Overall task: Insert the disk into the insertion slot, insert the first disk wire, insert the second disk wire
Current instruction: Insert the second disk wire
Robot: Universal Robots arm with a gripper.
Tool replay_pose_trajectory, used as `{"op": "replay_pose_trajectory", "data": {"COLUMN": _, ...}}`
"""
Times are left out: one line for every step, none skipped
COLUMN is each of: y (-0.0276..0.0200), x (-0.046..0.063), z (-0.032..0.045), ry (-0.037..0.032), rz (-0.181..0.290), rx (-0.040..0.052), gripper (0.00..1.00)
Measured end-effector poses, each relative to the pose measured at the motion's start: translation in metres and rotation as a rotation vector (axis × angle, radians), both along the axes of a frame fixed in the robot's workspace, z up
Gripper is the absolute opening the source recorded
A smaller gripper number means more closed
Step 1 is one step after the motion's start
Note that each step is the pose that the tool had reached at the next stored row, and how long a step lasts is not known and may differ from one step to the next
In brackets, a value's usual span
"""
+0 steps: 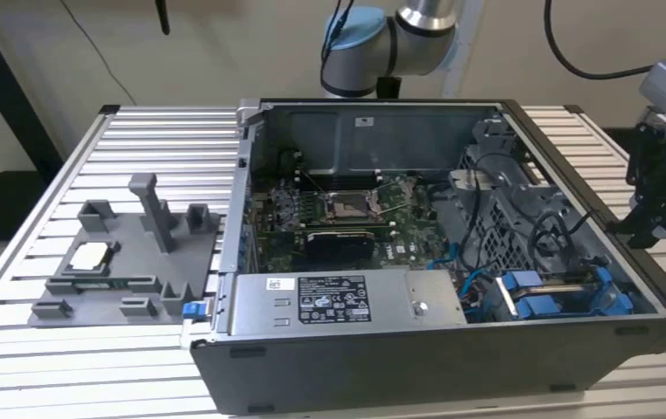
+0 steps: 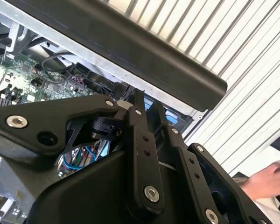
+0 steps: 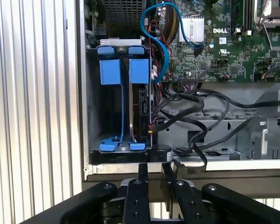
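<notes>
Blue-framed disk (image 3: 141,109): sat edge-on in the insertion slot (image 3: 94,102), with black cables (image 3: 191,116) just beside it. Arm (image 1: 408,35): rose behind the computer case (image 1: 426,367). Gripper (image 3: 154,169): hung outside the case wall on the exterior view's right, tips pointing at the slot and near it, apart from the disk. Fingers (image 3: 143,175): narrowly parted, holding nothing.

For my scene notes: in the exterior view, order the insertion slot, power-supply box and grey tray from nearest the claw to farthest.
1. insertion slot, exterior view's right, beside the claw.
2. power-supply box, case's near wall, middle.
3. grey tray, outside the case, exterior view's left.
</notes>
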State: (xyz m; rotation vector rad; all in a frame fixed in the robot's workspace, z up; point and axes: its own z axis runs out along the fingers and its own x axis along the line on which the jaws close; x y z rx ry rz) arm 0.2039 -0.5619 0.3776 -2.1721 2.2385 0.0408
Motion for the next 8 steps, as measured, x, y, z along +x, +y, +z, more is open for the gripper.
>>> {"op": "replay_pose_trajectory", "data": {"y": 0.0, "x": 0.0001, "z": 0.0, "ry": 0.0, "rz": 0.0, "rx": 0.0, "gripper": 0.26}}
{"op": "replay_pose_trajectory", "data": {"y": 0.0, "x": 0.0001, "z": 0.0, "ry": 0.0, "rz": 0.0, "rx": 0.0, "gripper": 0.26}}
{"op": "replay_pose_trajectory", "data": {"y": 0.0, "x": 0.0001, "z": 0.0, "ry": 0.0, "rz": 0.0, "rx": 0.0, "gripper": 0.26}}
{"op": "replay_pose_trajectory", "data": {"y": 0.0, "x": 0.0002, "z": 0.0, "ry": 0.0, "rz": 0.0, "rx": 0.0, "gripper": 0.26}}
{"op": "replay_pose_trajectory", "data": {"y": 0.0, "x": 0.0005, "z": 0.0, "ry": 0.0, "rz": 0.0, "rx": 0.0, "gripper": 0.26}}
{"op": "replay_pose_trajectory", "data": {"y": -0.0001, "x": 0.0011, "z": 0.0, "ry": 0.0005, "rz": 0.0, "rx": -0.0001, "gripper": 0.26}}
{"op": "replay_pose_trajectory", "data": {"y": -0.0001, "x": 0.0018, "z": 0.0, "ry": 0.001, "rz": 0.0, "rx": 0.0, "gripper": 0.26}}
{"op": "replay_pose_trajectory", "data": {"y": 0.0, "x": 0.0026, "z": 0.0, "ry": 0.0016, "rz": 0.0, "rx": 0.0001, "gripper": 0.26}}
